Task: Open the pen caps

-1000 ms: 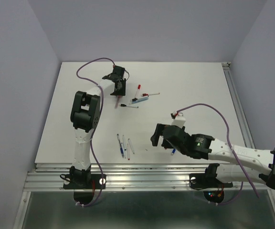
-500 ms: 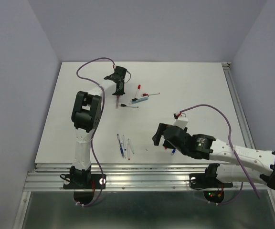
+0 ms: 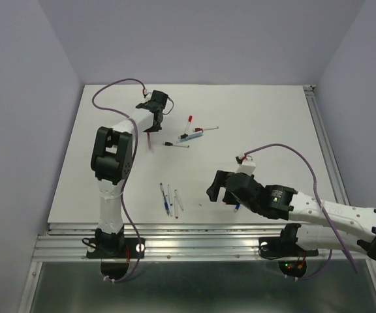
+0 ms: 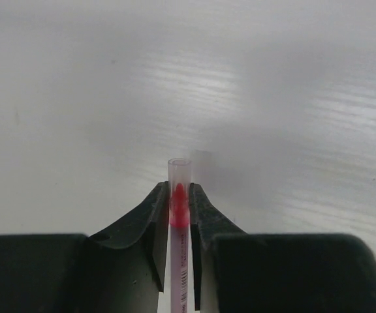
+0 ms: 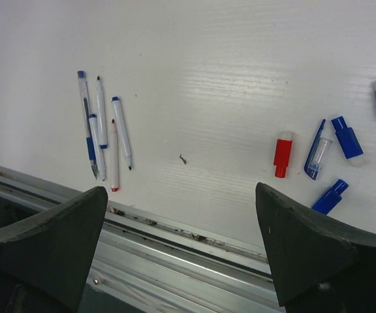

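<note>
My left gripper is shut on a thin pink pen. The pen's clear end with a red plug sticks out past the fingertips, above the white table. From above, this gripper is at the back left with the pen hanging below it. My right gripper is open and holds nothing, low over the front edge. Loose pen caps lie to its right: a red cap and blue caps. In the top view this gripper hides most of them.
Several uncapped pens lie together near the front edge. More pens lie at the back middle, one of them red-capped. A metal rail runs along the table's near edge.
My left gripper has shut on the pink pen and moved a little left with it, lifting it off the table. The right arm has hardly moved.
</note>
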You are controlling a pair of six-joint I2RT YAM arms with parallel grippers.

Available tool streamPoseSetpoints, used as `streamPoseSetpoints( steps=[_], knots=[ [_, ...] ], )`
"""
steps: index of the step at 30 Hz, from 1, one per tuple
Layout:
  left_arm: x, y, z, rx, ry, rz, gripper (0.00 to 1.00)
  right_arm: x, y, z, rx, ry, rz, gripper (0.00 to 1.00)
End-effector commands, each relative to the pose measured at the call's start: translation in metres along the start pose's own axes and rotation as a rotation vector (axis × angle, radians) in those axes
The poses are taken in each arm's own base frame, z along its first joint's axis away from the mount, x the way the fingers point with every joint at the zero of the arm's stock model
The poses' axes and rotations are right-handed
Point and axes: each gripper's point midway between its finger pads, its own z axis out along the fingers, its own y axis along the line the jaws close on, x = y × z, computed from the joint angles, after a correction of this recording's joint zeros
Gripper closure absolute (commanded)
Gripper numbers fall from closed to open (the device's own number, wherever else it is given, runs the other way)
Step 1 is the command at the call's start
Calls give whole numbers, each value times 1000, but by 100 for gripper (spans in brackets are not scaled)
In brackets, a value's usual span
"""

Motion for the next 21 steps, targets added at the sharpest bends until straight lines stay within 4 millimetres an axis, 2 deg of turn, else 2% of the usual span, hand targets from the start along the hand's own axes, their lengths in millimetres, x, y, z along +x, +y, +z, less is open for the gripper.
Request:
streamPoseSetpoints(
  steps=[1,2,3,5,7,8,9,10,11,12,13,14,15,16,17,18,19,21],
  knots=[
    [-35,40,-74,-22,-124,-193,100,5,22,-2,-142,11,-35,0],
    [-44,45,-98,16,-165,-267,100,7,33,-3,-196,21,-32,0],
    [-29,49,-100,12,-147,-284,100,8,37,-3,-224,23,-51,0],
    [-21,57,-127,68,-182,-379,100,9,51,-7,-306,28,-68,0],
    [-12,51,-147,161,-197,-422,100,9,61,-10,-360,30,-75,0],
    [-17,55,-174,229,-249,-482,100,8,72,-14,-415,29,-70,0],
    [0,48,-173,280,-245,-485,100,9,74,-15,-439,26,-82,0],
    [1,40,-202,398,-280,-494,100,8,85,-19,-496,25,-78,0],
    [7,35,-210,445,-294,-494,100,5,92,-22,-530,15,-76,0],
    [30,28,-207,474,-264,-495,100,5,96,-24,-556,11,-88,0],
    [32,23,-216,522,-281,-503,100,7,99,-24,-573,16,-92,0],
    [37,13,-240,612,-297,-503,100,7,105,-26,-605,16,-98,0],
    [56,5,-238,644,-259,-512,100,8,108,-26,-616,20,-102,0],
    [62,-12,-264,756,-277,-494,100,9,113,-24,-626,30,-107,0],
    [63,-12,-266,776,-287,-517,100,9,117,-24,-634,34,-106,0],
    [77,-29,-279,838,-271,-490,100,10,119,-22,-637,38,-105,0],
    [90,-38,-281,867,-236,-506,100,11,122,-21,-640,45,-104,0],
    [102,-57,-301,954,-218,-483,100,11,129,-16,-646,44,-95,0]
  ],
)
